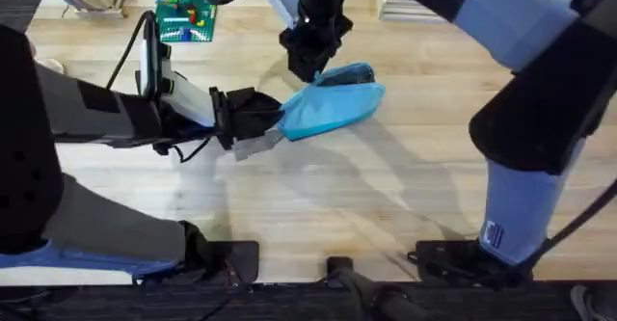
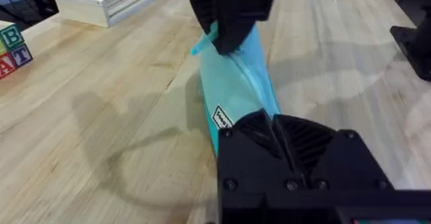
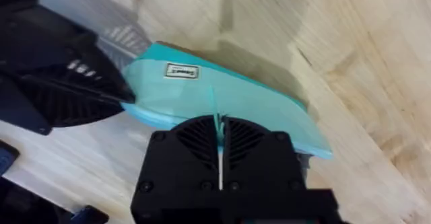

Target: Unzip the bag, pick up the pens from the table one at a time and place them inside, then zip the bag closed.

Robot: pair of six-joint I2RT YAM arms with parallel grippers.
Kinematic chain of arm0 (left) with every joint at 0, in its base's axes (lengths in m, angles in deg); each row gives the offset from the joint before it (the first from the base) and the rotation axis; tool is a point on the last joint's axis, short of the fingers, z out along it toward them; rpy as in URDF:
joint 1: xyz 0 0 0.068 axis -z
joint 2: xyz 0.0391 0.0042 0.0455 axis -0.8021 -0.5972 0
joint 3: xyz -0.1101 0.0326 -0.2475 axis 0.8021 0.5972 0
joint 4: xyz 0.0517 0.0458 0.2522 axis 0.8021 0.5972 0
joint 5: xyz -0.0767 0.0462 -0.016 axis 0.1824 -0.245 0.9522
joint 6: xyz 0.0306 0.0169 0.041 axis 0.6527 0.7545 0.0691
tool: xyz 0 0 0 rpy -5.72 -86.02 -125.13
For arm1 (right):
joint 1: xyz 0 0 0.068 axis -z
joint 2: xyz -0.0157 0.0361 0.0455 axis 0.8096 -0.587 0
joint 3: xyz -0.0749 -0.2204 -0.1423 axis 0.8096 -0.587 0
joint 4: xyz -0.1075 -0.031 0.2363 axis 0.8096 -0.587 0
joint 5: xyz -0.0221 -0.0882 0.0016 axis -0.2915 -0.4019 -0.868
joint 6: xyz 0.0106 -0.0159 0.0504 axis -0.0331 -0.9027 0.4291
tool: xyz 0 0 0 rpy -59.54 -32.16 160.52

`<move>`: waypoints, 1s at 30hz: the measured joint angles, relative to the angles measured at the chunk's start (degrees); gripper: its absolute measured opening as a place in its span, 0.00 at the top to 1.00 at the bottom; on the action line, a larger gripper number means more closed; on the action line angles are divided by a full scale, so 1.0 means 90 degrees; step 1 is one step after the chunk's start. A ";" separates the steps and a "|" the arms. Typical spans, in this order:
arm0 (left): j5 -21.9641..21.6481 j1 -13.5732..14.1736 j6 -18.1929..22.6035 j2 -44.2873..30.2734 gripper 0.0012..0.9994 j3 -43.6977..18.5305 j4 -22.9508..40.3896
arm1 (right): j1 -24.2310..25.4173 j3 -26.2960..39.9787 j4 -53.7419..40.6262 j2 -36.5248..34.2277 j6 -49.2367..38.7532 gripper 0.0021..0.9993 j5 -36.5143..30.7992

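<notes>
- Two ways at once, holding the bag (image 1: 337, 109), and keeping it up above the desk (image 1: 386, 196) near the middle, slanting up and away from the left arm.
- Clamping the near, pointed end of the bag with the left pincer (image 1: 270, 128), jaws narrowed right down onto the blue fabric and anchoring it against any pull along its length.
- Keeping the bag's small white label facing the back of the desk, just beyond that clamped end.
- Pinching partway along the bag with the right pincer (image 1: 313, 66), coming down from above, jaws drawn almost together on a thin teal tab (image 3: 217, 123), probably the zip pull, standing up from the top seam.
- Judging the step as zip work: bracing one end, dragging the slider along the seam.
- Being unable to tell whether the zip is running open or shut, since the black fingers are covering the seam and hiding the teeth.
- Calling next for a straight, low pull of the tab along the seam line, while keeping the left clamp firm so the soft pouch is stretching taut rather than bunching or lifting.
- Watching for the tab slipping out of the pinch, and for the bag twisting under a sideways drag.
</notes>
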 joint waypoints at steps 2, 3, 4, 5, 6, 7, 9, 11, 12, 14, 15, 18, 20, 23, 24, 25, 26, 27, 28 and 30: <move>-0.0002 0.0000 0.0000 -0.0002 0.96 0.0000 -0.0002 | 0.0096 0.0000 -0.0006 0.0000 -0.0007 0.97 0.0019; -0.0002 0.0000 -0.0002 -0.0002 0.96 0.0000 -0.0002 | 0.0144 0.0000 -0.0007 0.0000 -0.0015 0.97 0.0046; 0.0000 0.0000 -0.0001 -0.0001 0.96 -0.0001 -0.0002 | 0.0187 0.0000 -0.0010 0.0000 -0.0025 0.97 0.0060; -0.0004 0.0002 0.0000 0.0000 0.96 -0.0002 0.0000 | 0.0235 0.0000 -0.0013 0.0000 -0.0047 0.97 0.0068; -0.0002 0.0002 0.0000 0.0000 0.96 0.0000 -0.0002 | 0.0278 0.0000 -0.0024 0.0000 -0.0061 0.97 0.0076; -0.0002 0.0002 0.0000 0.0000 0.96 -0.0002 -0.0002 | 0.0327 0.0000 -0.0043 0.0000 -0.0092 0.97 0.0093; -0.0002 0.0002 0.0000 -0.0002 0.96 0.0000 -0.0002 | 0.0411 0.0000 -0.0072 0.0000 -0.0148 0.97 0.0095; -0.0002 0.0002 0.0000 -0.0001 0.96 -0.0001 0.0000 | 0.0509 0.0000 -0.0102 0.0000 -0.0198 0.97 0.0087; -0.0002 0.0002 0.0000 -0.0002 0.96 -0.0002 0.0001 | 0.0563 0.0000 -0.0106 0.0000 -0.0218 0.97 0.0078; -0.0002 0.0001 0.0000 0.0000 0.96 0.0000 0.0005 | 0.0678 0.0000 -0.0130 0.0000 -0.0245 0.97 0.0029; -0.0002 0.0002 0.0002 0.0000 0.96 0.0000 0.0005 | 0.0749 0.0000 -0.0149 0.0000 -0.0261 0.97 0.0013; -0.0002 0.0002 0.0000 -0.0001 0.96 0.0000 0.0005 | 0.0928 0.0000 -0.0184 0.0000 -0.0268 0.97 0.0016; -0.0002 0.0007 0.0002 0.0000 0.96 0.0000 0.0010 | 0.1021 0.0000 -0.0182 0.0000 -0.0284 0.97 0.0013; -0.0002 0.0007 0.0003 -0.0002 0.96 0.0000 0.0022 | 0.1189 0.0000 -0.0170 0.0000 -0.0285 0.97 -0.0010; -0.0001 0.0007 0.0003 -0.0001 0.96 0.0000 0.0022 | 0.1252 0.0000 -0.0172 0.0000 -0.0285 0.97 -0.0009; -0.0002 0.0007 0.0003 0.0000 0.96 0.0000 0.0022 | 0.1315 0.0000 -0.0174 0.0000 -0.0286 0.97 -0.0009; -0.0002 0.0007 0.0003 0.0000 0.96 0.0000 0.0022 | 0.1375 0.0000 -0.0179 0.0000 -0.0284 0.97 -0.0007; -0.0002 0.0007 0.0003 -0.0001 0.96 0.0000 0.0022 | 0.1425 0.0000 -0.0178 0.0000 -0.0286 0.97 -0.0011; -0.0002 0.0007 0.0003 0.0000 0.96 0.0000 0.0022 | 0.1475 0.0000 -0.0177 0.0000 -0.0284 0.97 -0.0006; -0.0001 0.0019 0.0003 -0.0001 0.96 0.0000 0.0022 | 0.1551 0.0000 -0.0168 0.0000 -0.0285 0.97 -0.0009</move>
